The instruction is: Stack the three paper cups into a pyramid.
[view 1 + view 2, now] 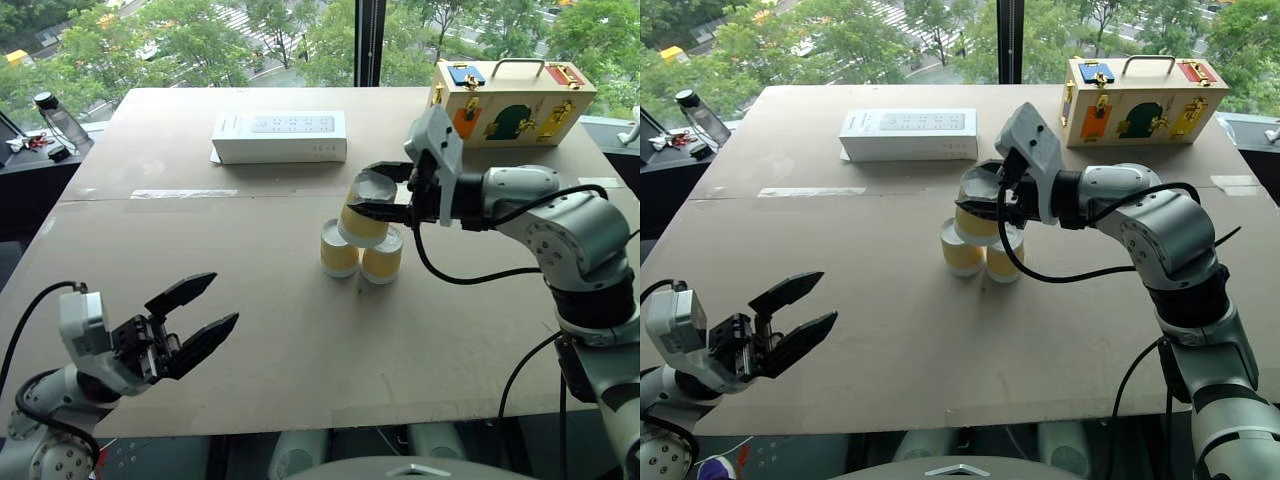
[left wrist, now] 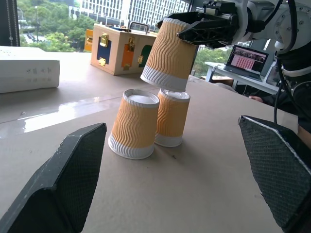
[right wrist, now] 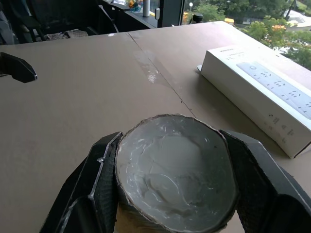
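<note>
Two paper cups (image 1: 338, 250) (image 1: 382, 258) stand upside down, side by side and touching, near the middle of the cardboard table (image 1: 300, 360). The third paper cup (image 1: 365, 212) hangs tilted just above them, base up, with my right gripper (image 1: 368, 192) shut on its upper part. In the left wrist view the held cup (image 2: 170, 53) has its lower rim close over the right-hand cup (image 2: 172, 116); I cannot tell whether they touch. The right wrist view looks onto its white recessed base (image 3: 172, 170) between the fingers. My left gripper (image 1: 215, 300) stands open with nothing in it near the table's front left, well away from the cups.
A white flat box (image 1: 280, 136) lies behind the cups. A wooden box with coloured latches and a handle (image 1: 510, 100) stands at the back right. A bottle (image 1: 60, 120) is on a side surface at the far left. Bare cardboard lies between my left gripper and the cups.
</note>
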Robot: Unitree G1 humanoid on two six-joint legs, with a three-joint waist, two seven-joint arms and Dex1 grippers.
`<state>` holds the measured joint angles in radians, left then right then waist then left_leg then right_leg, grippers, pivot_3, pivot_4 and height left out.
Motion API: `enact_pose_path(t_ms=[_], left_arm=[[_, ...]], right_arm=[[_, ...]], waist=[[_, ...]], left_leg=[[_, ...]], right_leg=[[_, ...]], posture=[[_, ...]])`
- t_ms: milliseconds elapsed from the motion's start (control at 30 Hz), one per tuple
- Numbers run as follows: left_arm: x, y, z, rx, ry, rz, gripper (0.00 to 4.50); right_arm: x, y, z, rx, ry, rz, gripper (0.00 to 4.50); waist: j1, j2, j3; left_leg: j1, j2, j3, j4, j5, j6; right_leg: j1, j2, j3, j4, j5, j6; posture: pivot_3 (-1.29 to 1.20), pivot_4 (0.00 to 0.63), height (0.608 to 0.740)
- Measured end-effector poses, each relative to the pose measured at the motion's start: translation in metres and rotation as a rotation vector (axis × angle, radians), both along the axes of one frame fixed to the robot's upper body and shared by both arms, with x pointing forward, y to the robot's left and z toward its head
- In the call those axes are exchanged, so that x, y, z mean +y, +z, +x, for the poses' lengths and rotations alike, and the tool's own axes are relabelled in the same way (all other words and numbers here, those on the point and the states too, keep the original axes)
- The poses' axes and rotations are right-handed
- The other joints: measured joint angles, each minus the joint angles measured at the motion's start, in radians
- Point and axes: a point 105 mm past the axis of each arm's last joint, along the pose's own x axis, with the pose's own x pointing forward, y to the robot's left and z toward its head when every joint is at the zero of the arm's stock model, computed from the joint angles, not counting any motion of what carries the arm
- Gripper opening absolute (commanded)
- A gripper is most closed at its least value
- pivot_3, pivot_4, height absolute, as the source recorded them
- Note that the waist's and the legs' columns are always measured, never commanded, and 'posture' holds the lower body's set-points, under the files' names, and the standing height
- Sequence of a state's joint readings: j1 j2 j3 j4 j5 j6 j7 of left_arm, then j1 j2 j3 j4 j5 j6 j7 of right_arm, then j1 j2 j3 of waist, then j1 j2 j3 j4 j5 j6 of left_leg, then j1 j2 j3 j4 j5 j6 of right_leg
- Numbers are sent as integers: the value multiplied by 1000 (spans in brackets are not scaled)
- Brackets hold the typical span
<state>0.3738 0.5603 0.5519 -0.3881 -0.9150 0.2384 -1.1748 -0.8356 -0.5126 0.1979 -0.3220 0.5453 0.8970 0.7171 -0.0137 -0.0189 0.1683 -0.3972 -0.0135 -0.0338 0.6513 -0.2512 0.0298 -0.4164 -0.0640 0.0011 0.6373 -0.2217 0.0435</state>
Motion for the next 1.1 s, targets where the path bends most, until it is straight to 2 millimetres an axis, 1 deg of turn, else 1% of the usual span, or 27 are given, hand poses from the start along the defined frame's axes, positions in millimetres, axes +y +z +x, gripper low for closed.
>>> enact_pose_path(t_ms=[233, 400, 467, 500, 533, 567, 633, 700, 767, 867, 967, 1000, 1033, 1067, 1100], left_arm=[[2, 14, 2, -46, -22, -53, 4500], [1, 17, 4, -50, -35, -55, 4500], [1, 17, 4, -49, -35, -55, 4500], [1, 17, 4, -48, -34, -56, 4500], [1, 17, 4, -48, -34, -56, 4500], [1, 17, 4, -48, -34, -56, 4500], [1, 17, 5, -45, -31, -58, 4500], [1, 17, 5, -43, -30, -59, 4500], [1, 17, 6, -40, -31, -60, 4500], [-1, 11, 8, -1, -18, -71, 4500], [-3, 2, 12, 53, 4, -74, 4500], [-4, -2, 15, 76, 22, -61, 4500], [-4, -10, 18, 112, 47, -48, 4500], [-3, -12, 18, 121, 55, -44, 4500], [-3, -15, 20, 135, 64, -32, 4500]], right_arm=[[0, -7, 3, -2, -10, -38, 2317], [-1, -10, 5, -14, -23, -59, 2317], [-2, -11, 5, -19, -24, -68, 3326], [-2, -11, 6, -21, -23, -71, 3561], [-3, -13, 6, -20, -22, -77, 4138], [-3, -16, 6, -14, -21, -86, 4464], [-4, -22, 5, 8, -17, -90, 4464], [-3, -21, 5, 9, -12, -82, 4464], [-4, -16, 4, 2, -9, -57, 4464], [-12, 2, -5, -39, 13, 24, 4464], [-23, 9, -11, -71, 11, 80, 4464], [-32, 9, -13, -70, -7, 107, 4464], [-46, 10, -13, -68, -41, 143, 4464], [-49, 10, -13, -69, -52, 147, 4464], [-56, 10, -14, -76, -73, 155, 4464]], waist=[[0, 0, 0], [0, 0, 0], [0, 0, 0], [0, 0, 0], [0, 0, 0], [0, 0, 0], [0, 0, 0], [0, 0, 0], [0, 0, 0], [2, 0, 0], [4, 0, 0], [6, 0, 0], [5, 0, 0], [4, 0, 0], [4, 0, 0]], left_leg=[[0, 0, 0, 0, 0, 0], [0, 0, 0, 0, 0, 0], [0, 0, 0, 0, 0, 0], [0, 0, 0, 0, 0, 0], [0, 0, 0, 0, 0, 0], [0, 0, 0, 0, 0, 0], [0, 0, 0, 0, 0, 0], [0, 0, 0, 0, 0, 0], [0, 0, 0, 0, 0, 0], [0, 0, 0, 0, 0, 0], [0, 0, -1, 0, 0, 0], [0, 0, -1, 0, 0, 0], [0, 0, -1, 0, 0, 0], [0, 0, -1, 0, 0, 0], [0, 0, -1, 0, 0, 0]], right_leg=[[0, 0, 0, 0, 0, 0], [0, 1, 0, 0, 0, 0], [0, 1, 0, 0, 0, 0], [0, 1, 0, 0, 0, 0], [0, 1, 0, 0, 0, 0], [0, 1, -1, 0, 0, 0], [0, 1, 0, 0, 0, 0], [0, 1, 0, 0, 0, 0], [0, 1, 0, 0, 0, 0], [0, 1, 0, 0, 1, 2], [1, 1, -1, -1, 2, 3], [1, 1, -1, -1, 1, 3], [1, 1, -1, -1, 1, 2], [1, 0, -1, -1, 1, 2], [1, 1, -1, -1, 1, 2]], posture=[[0, 150, 740], [0, 150, 740], [0, 150, 740], [0, 150, 740], [0, 150, 740], [0, 150, 740], [0, 150, 740], [0, 150, 740], [0, 150, 740], [0, 150, 740], [0, 150, 740], [0, 150, 740], [0, 150, 740], [0, 150, 740], [0, 150, 740]])
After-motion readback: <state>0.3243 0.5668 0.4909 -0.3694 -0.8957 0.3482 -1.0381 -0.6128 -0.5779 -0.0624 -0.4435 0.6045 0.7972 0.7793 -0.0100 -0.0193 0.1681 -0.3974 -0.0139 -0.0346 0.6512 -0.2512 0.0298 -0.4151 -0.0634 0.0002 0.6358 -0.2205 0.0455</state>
